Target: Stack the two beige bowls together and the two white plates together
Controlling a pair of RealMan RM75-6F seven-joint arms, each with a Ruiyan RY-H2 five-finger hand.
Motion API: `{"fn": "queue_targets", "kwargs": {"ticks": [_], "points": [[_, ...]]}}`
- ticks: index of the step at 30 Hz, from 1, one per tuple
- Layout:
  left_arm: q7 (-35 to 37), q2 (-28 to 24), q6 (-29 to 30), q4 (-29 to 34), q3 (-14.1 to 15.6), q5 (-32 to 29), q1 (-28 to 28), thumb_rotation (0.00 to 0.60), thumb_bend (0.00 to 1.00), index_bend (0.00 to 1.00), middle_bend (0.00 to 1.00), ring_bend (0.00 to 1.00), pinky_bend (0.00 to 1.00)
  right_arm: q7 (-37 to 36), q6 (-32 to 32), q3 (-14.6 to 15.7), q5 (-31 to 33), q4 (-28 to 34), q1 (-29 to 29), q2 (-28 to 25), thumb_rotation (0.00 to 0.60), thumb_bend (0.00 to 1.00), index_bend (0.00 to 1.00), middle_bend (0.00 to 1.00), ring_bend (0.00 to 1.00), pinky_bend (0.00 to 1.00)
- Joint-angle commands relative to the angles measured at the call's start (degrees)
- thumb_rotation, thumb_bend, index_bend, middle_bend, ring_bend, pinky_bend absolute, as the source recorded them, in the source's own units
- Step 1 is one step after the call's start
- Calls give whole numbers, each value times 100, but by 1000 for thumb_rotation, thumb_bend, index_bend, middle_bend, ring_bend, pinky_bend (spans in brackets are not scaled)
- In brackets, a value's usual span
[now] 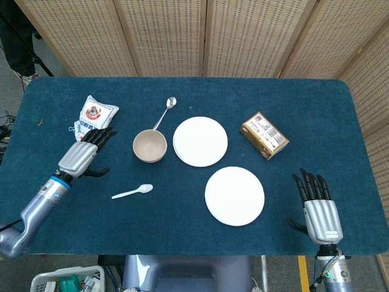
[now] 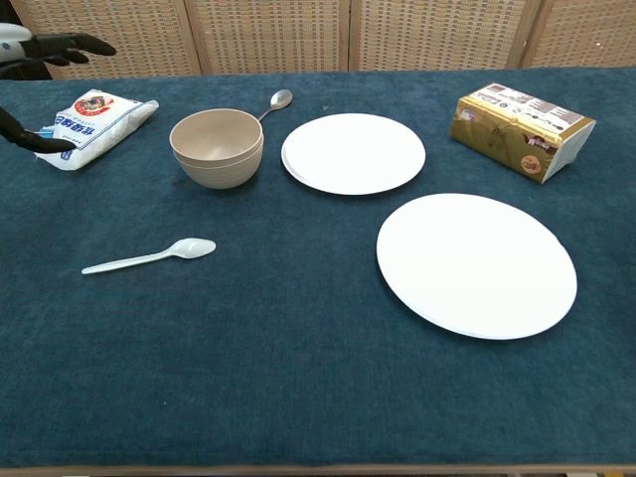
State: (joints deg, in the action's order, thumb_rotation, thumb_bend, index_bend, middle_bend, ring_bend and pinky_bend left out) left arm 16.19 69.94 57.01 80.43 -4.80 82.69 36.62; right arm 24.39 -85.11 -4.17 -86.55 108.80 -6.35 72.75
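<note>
So the two beige bowls (image 2: 217,147) are nested, one inside the other, sitting on the blue worktop (image 1: 182,213) just left of the far white plate (image 1: 200,141). The near white plate (image 1: 234,196) lies flat on its own, close to the far one but not touching it, so the plates aren't stacked.

The left hand (image 1: 81,156) is well off to the left of the bowls, right next to the white snack bag (image 1: 93,120), fingers spread out and holding nothing. In the chest view only its dark fingertips (image 2: 70,44) poke in at the top left corner. The right hand (image 1: 316,204) is at the near right corner of the worktop, palm down, fingers fanned wide, also holding nothing.

Other stuff: a white plastic spoon (image 1: 132,192) lies in front of the bowls, a metal spoon (image 1: 165,112) lies behind them with its handle end just beside the bowl rim, and a gold packet (image 1: 264,135) sits right of the far plate
</note>
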Motion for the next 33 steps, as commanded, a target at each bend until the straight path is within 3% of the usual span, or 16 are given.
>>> {"fn": "queue_targets", "kwargs": {"ticks": [1, 6, 14, 18, 21, 33], "points": [[-7, -357, 242, 230, 55, -11, -233, 600, 245, 0, 0, 0, 0, 191, 106, -27, -42, 63, -98, 1, 600, 0, 13, 0, 0, 0], [-200, -991, 704, 627, 128, -337, -776, 600, 245, 0, 0, 0, 0, 744, 841, -212, 13, 407, -647, 9, 600, 0, 13, 0, 0, 0], [-476, -1598, 1130, 1358, 134, -567, -1229, 600, 250, 0, 0, 0, 0, 1514, 1903, -794, 981, 619, -1619, 451, 600, 0, 16, 0, 0, 0], [-288, -1846, 1246, 1531, 134, -415, -1355, 600, 250, 0, 0, 0, 0, 1932, 2646, -1338, 2042, -294, -2615, 1377, 600, 0, 29, 0, 0, 0], [-77, -1911, 1174, 1502, 111, -358, -1355, 600, 250, 0, 0, 0, 0, 2259, 2829, -1638, 2782, -995, -3205, 1957, 600, 0, 39, 0, 0, 0], [109, -1835, 897, 1245, 36, -354, -1304, 600, 250, 0, 0, 0, 0, 2625, 3143, -1960, 4420, -2499, -4472, 2659, 600, 0, 54, 0, 0, 0]]}}
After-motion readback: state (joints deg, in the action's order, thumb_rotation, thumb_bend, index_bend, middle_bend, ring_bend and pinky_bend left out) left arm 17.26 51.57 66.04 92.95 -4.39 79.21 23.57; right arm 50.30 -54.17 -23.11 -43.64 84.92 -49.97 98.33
